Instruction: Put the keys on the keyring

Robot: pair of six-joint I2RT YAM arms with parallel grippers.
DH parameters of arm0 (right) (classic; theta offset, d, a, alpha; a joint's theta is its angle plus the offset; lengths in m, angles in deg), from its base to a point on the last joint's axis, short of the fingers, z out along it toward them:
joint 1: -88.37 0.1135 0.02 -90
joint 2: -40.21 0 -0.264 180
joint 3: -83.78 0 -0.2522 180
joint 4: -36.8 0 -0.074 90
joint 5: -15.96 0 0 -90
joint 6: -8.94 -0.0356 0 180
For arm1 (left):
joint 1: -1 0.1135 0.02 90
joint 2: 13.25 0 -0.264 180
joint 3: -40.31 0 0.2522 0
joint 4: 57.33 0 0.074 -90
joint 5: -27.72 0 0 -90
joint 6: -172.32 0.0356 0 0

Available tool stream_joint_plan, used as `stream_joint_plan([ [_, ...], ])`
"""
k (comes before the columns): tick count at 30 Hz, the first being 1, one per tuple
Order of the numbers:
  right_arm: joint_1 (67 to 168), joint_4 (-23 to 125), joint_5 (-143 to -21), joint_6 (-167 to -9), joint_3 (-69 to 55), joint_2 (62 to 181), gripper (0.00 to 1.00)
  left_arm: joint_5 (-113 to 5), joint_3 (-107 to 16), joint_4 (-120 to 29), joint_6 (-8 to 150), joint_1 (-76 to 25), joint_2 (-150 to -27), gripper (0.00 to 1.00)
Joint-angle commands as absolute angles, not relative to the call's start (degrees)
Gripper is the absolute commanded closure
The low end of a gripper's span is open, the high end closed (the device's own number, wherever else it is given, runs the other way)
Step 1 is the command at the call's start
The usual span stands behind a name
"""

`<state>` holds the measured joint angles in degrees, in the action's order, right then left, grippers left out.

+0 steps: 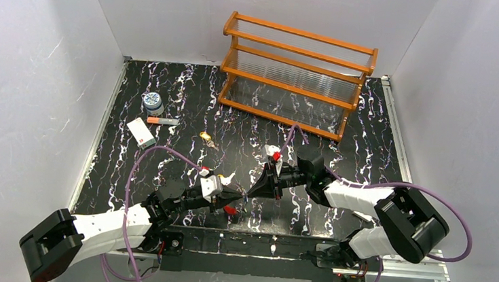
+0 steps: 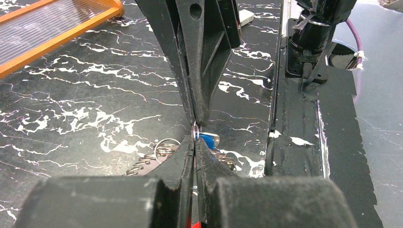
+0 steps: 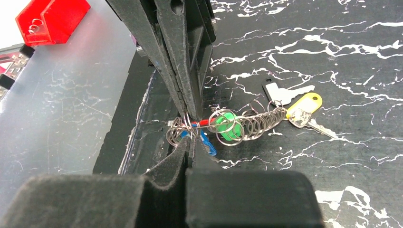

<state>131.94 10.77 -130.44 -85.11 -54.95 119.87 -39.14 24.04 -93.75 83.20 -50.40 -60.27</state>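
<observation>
1. White walls [image 1: 36, 61] enclose a black desk with white marble veining [image 1: 368, 158]. An orange wooden rack with clear shelves [image 1: 294, 70] stands at the upper centre of the top view.
2. At the upper left of that view, close together, sit a round blue-white patterned jar [image 1: 153, 100], a thin orange-tipped stick [image 1: 162, 120] and a white rectangular card [image 1: 140, 132].
3. Both arms reach to the lower centre of the top view. There the left end effector [image 2: 195, 142] and the right end effector [image 3: 190, 142] meet tip to tip.
4. The left end effector's jaws are pressed together, pinching a strand of the thin silvery metal keyring [image 3: 252, 124].
5. The right end effector's jaws are closed too, with the tips at the same bunch of wire. I cannot tell whether they nip wire or key.
6. In the right wrist view the keyring runs as a string of loops from the tips toward the right. A green-capped key [image 3: 225, 127] sits among the loops. A blue-capped key [image 3: 207, 144] is just beside the tips, and a slim red piece [image 3: 203, 123] is next to it.
7. A yellow-capped key [image 3: 304, 107] and a black-capped silver key [image 3: 280, 92] lie on the desk at the upper right of that view. The top view shows them apart from both end effectors.
</observation>
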Motion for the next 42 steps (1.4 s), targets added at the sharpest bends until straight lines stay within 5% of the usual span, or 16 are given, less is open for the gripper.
stream_joint_plan([
  [1, 131.8, 12.4, -127.7, -82.6, -55.8, 118.6, 0.99, -38.6, 22.8, -96.0, 83.9, -50.6, -58.9, 1.0],
  [15, 132.0, 12.0, -125.4, -82.9, -54.6, 121.7, 0.97, -37.6, 22.3, -96.0, 84.6, -50.6, -58.6, 1.0],
  [23, 132.0, 10.0, -122.6, -83.4, -57.2, 114.7, 0.53, -37.5, 22.6, -96.0, 84.4, -50.6, -57.9, 1.0],
  [27, 132.1, 8.2, -123.8, -83.1, -58.3, 111.6, 0.4, -37.4, 22.6, -96.0, 84.3, -50.6, -57.9, 1.0],
  [34, 133.5, 6.8, -127.4, -83.2, -56.3, 114.4, 0.4, -37.0, 22.4, -96.0, 84.2, -50.6, -57.8, 1.0],
  [42, 134.8, 6.3, -126.5, -83.0, -55.0, 116.9, 0.52, -36.8, 22.5, -96.0, 83.5, -50.6, -57.5, 1.0],
])
